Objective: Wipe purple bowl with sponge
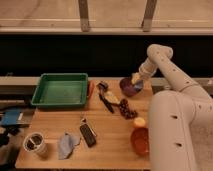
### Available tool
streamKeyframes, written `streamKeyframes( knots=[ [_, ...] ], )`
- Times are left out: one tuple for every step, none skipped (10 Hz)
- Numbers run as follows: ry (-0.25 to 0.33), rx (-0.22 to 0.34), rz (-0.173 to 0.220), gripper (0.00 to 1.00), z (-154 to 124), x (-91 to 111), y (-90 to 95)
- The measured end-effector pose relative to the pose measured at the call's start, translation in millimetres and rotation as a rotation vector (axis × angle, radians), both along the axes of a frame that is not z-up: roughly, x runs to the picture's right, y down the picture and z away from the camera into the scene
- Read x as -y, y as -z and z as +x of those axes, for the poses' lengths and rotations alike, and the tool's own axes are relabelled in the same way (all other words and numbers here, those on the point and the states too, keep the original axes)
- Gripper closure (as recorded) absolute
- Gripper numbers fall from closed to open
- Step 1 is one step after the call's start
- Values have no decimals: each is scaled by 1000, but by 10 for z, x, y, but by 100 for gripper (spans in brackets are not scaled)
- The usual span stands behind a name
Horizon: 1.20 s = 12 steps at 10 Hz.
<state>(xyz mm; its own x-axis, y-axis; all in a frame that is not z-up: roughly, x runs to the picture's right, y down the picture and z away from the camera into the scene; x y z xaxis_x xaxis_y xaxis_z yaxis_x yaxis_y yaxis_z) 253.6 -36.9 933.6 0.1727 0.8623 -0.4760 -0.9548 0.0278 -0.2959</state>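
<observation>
The purple bowl [129,88] sits at the back right of the wooden table [110,140]. My gripper [137,80] is at the bowl's right rim, reaching down from the white arm [165,65]. It is shut on a yellow sponge [135,78], which rests over the bowl's upper right edge. Part of the bowl's rim is hidden behind the gripper.
A green tray [61,90] stands at the back left. Dark utensils [106,98], grapes [127,109], an orange bowl [140,141], a black remote [88,134], a blue cloth [66,145] and a metal cup [34,144] lie on the table. The robot's body [175,135] fills the right.
</observation>
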Motion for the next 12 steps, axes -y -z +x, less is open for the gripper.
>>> streamKeyframes(
  knots=[
    [-6,6,-7,91,14,-50,-1],
    [-6,18,-8,91,-14,-71,-6],
    [-2,30,1,91,-77,-64,-22],
    [6,37,22,91,-131,-37,-35],
    [17,41,46,91,-174,15,-29],
    [31,43,68,91,-208,73,-22],
    [43,44,81,91,-240,117,-30],
    [60,46,94,91,-291,175,-58],
    [80,50,106,91,-355,240,-101],
    [93,53,111,91,-390,281,-129],
    [106,58,111,91,-424,310,-183],
    [118,64,111,91,-458,345,-248]
  ],
)
